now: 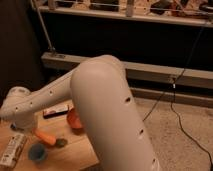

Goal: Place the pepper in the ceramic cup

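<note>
Eyeing pepper (46,138) held above desk (75,156) just behind ceramic cup (37,152). Pincer (25,124) beyond cup's left side, state I cannot tell. I judge pepper light, firm, smooth, roll-prone; grip mid-body, across width.

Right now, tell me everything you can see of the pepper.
The pepper is small, elongated and orange, carrot-like, with a dark green stem end pointing right. It hangs from the claw above the wooden table, outside the blue ceramic cup just in front of it; the orange-red bowl sits behind it to the right. The claw, at the end of the white arm, holds it near its orange tip on the left.
</note>
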Controlling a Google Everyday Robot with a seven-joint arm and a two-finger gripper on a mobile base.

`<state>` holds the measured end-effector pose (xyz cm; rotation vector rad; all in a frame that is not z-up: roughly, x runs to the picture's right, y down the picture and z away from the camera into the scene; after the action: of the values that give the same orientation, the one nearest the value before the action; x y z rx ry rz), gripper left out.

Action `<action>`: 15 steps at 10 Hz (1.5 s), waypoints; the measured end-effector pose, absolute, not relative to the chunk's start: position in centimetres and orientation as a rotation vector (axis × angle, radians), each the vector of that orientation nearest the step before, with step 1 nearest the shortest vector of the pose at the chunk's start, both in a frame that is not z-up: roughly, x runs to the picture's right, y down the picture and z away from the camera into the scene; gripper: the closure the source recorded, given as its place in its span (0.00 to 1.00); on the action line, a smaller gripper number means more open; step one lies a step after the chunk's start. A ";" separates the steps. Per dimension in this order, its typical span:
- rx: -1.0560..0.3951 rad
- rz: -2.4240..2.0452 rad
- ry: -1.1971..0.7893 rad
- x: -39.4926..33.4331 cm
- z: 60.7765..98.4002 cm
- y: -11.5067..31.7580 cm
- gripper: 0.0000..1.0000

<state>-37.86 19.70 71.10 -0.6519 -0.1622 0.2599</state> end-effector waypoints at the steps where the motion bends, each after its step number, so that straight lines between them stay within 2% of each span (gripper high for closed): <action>1: -0.649 0.262 -0.166 -37.8 70.9 19.5 0.57; 6: -0.628 0.274 -0.184 -37.0 69.7 18.8 0.56; 7: -0.627 0.275 -0.185 -36.9 69.5 18.7 0.50; 8: -0.628 0.274 -0.187 -37.0 69.3 18.7 0.38; 10: -0.639 0.268 -0.192 -37.6 69.3 19.1 0.22; 15: -0.682 0.201 -0.183 -41.1 70.4 21.7 0.20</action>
<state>-41.12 21.74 70.40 -0.6823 -0.1829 0.2013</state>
